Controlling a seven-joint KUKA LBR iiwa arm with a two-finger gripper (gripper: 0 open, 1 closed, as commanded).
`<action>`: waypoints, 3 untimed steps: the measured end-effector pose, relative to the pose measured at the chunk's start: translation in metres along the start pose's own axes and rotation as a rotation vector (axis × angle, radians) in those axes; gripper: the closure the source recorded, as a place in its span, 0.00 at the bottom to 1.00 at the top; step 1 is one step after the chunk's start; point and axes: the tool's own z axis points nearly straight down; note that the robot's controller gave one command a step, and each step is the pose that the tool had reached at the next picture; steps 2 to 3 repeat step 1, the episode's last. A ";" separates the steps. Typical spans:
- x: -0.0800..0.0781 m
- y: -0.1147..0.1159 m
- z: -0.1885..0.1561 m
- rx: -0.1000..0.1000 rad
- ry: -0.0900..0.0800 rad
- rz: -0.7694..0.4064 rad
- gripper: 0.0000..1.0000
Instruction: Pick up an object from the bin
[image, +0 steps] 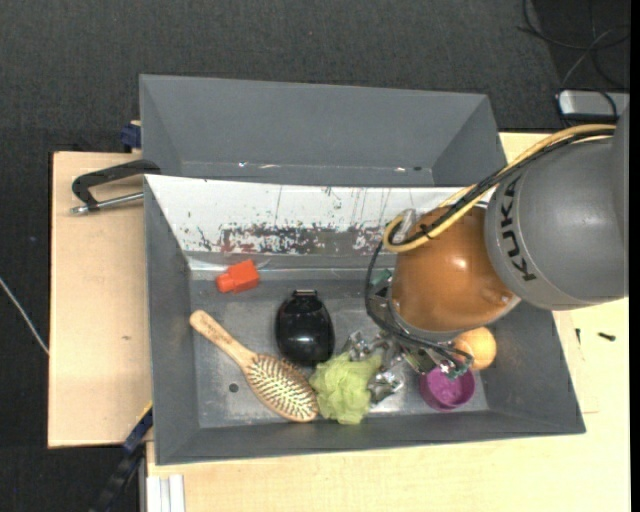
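My gripper (383, 372) reaches down under the orange dome at the front right of the bin floor, its metal fingers beside a yellow-green fuzzy clump (343, 389). Just right of the fingers stands a small purple cup (446, 386), and behind that lies an orange ball (480, 347), partly hidden by the dome. A black rounded thing (304, 329) lies to the left of the gripper. The edge of the yellow-green clump shows between the fingers.
A wooden hairbrush (258, 368) lies slanted across the front left of the bin. A small orange block (238, 277) sits near the back wall at the left. The arm and its dome cover the right part of the bin.
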 end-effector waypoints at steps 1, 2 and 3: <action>0.001 0.001 -0.021 -0.003 0.001 0.000 1.00; 0.001 0.001 -0.021 -0.003 0.001 0.000 1.00; 0.001 0.001 -0.021 -0.003 0.001 0.000 1.00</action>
